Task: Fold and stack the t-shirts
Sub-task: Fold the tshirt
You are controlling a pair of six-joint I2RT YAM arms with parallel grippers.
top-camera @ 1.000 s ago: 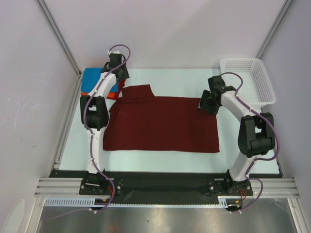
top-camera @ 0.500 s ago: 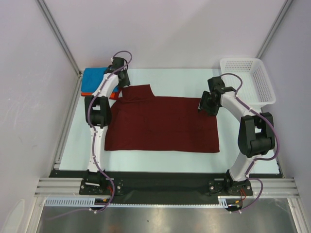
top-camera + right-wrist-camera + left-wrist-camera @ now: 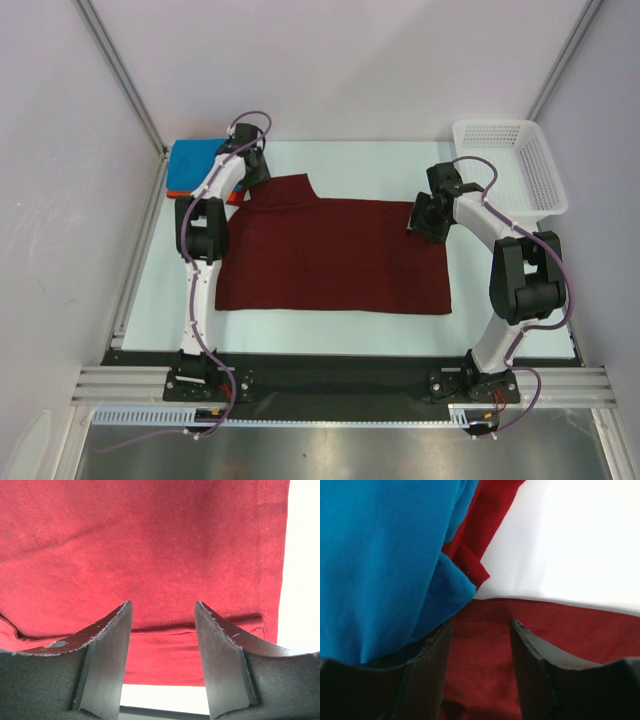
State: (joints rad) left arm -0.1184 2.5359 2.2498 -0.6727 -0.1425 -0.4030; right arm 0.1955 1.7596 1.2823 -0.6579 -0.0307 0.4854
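Since a second ago the left gripper [image 3: 254, 176] has slid down off the blue t-shirt [image 3: 190, 162], and it now sits at the back-left corner of the maroon t-shirt [image 3: 335, 255]. The right gripper [image 3: 418, 216] has barely shifted.

The maroon t-shirt lies flat and spread across the middle of the table [image 3: 370, 165]. One sleeve pokes out toward the back, just right of the left gripper. The shirt's right edge runs under the right gripper.

In the left wrist view, the left gripper [image 3: 481, 630] has its jaws moderately apart. Maroon cloth [image 3: 485, 670] shows flat in the gap and nothing is pinched. The blue t-shirt [image 3: 380, 555] fills the space to the left of its fingers [image 3: 427, 670], touching the left one. A strip of the orange-red t-shirt [image 3: 480, 525] peeks out from under the blue shirt just ahead of the tips. Bare white table [image 3: 570, 540] lies ahead and to the right.

In the right wrist view, the right gripper [image 3: 163, 611] also stands parted, fairly wide, hovering over the maroon cloth [image 3: 150, 540]. A folded hem crosses between its fingers [image 3: 107, 655].

Behind and to the right of the right gripper, the white mesh basket [image 3: 540, 175] sits at the table's back-right corner.
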